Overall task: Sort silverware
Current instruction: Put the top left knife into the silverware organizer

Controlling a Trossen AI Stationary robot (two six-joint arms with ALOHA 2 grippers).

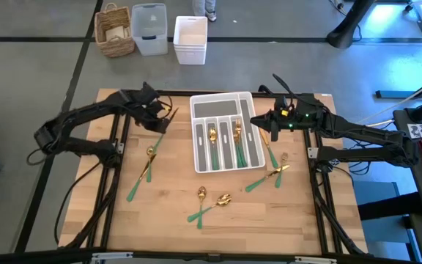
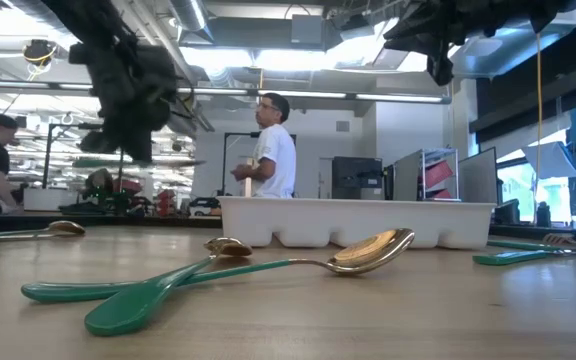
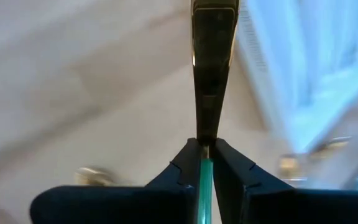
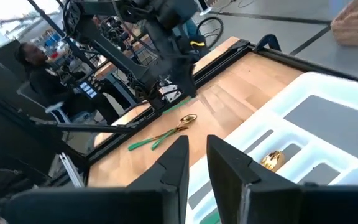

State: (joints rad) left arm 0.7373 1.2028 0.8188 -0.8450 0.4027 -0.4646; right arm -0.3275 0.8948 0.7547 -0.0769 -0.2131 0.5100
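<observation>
My left gripper hangs above the table's far left part, left of the white slotted tray, shut on one piece of silverware with a gold head and green handle. My right gripper hovers over the tray's right side, fingers a little apart with nothing between them. At least three gold-headed pieces lie in the tray's slots. Other green-handled spoons and forks lie flat on the wood: left of the tray, near the front, and right of the tray. My left gripper pinches the silverware piece between its two fingers at the top of the green handle, where it meets the gold neck. The piece lies across the fingers, and its gold head sticks out to one side. It is lifted clear of the table.
A wicker basket and two white bins stand on the floor beyond the far edge. People stand in the room behind. Two crossed spoons lie close to the near edge. Bare wood shows at the near left.
</observation>
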